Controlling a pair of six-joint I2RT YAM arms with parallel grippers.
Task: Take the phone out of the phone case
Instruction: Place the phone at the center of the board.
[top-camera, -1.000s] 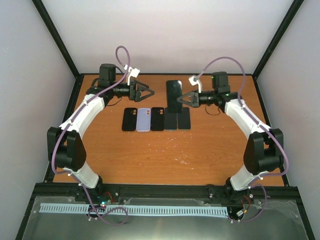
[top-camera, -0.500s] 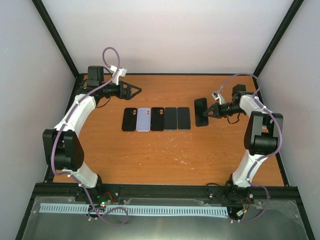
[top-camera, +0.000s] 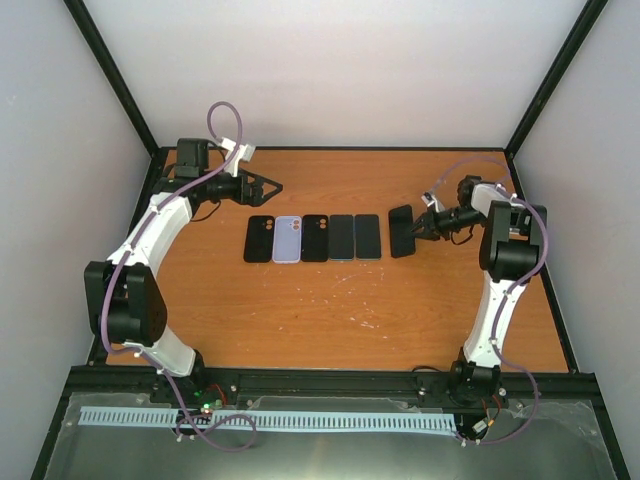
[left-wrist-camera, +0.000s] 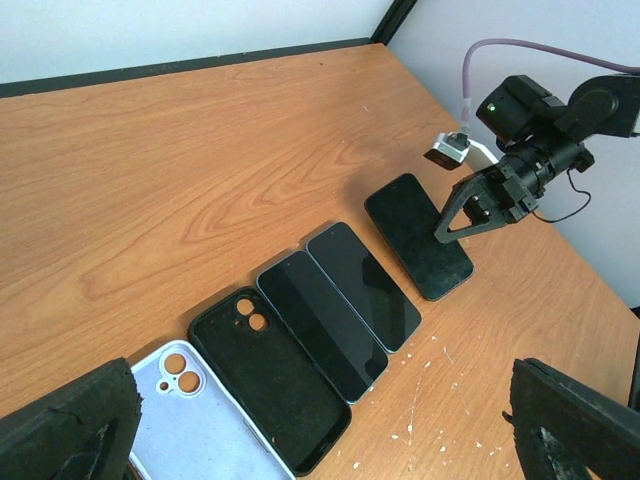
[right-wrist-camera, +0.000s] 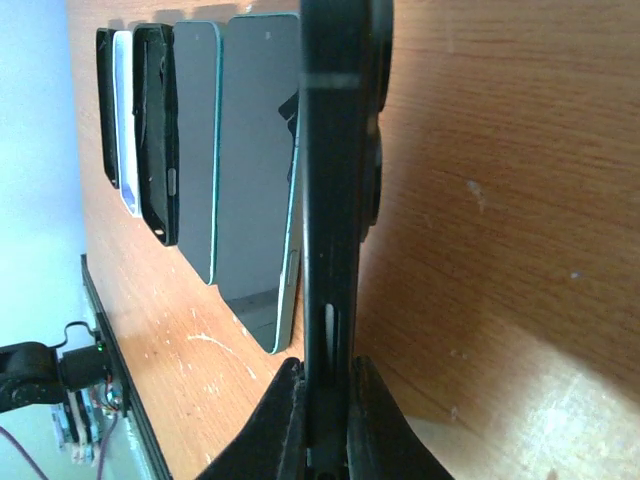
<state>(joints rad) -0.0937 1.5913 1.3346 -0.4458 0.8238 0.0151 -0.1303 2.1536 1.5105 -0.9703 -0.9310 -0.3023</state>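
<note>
A black phone case with the phone in it (top-camera: 400, 231) is at the right end of the row, low at the table; contact with the wood does not show. My right gripper (top-camera: 421, 226) is shut on its right long side. In the right wrist view the cased phone (right-wrist-camera: 335, 150) is edge-on between the shut fingers (right-wrist-camera: 285, 425). From the left wrist view the cased phone (left-wrist-camera: 416, 236) and right gripper (left-wrist-camera: 470, 215) lie beyond the row. My left gripper (top-camera: 270, 186) hangs open and empty at the back left, well clear of it.
On the wooden table (top-camera: 330, 310) lies a row: a black case (top-camera: 258, 239), a light blue case (top-camera: 288, 239), another black case (top-camera: 316, 238) and two bare phones (top-camera: 342, 237) (top-camera: 368, 236). Black frame rails and white walls border the table.
My right arm carried the cased phone from behind the row out to its right end and lowered it. My left gripper drew back toward the back left corner, still open.
</note>
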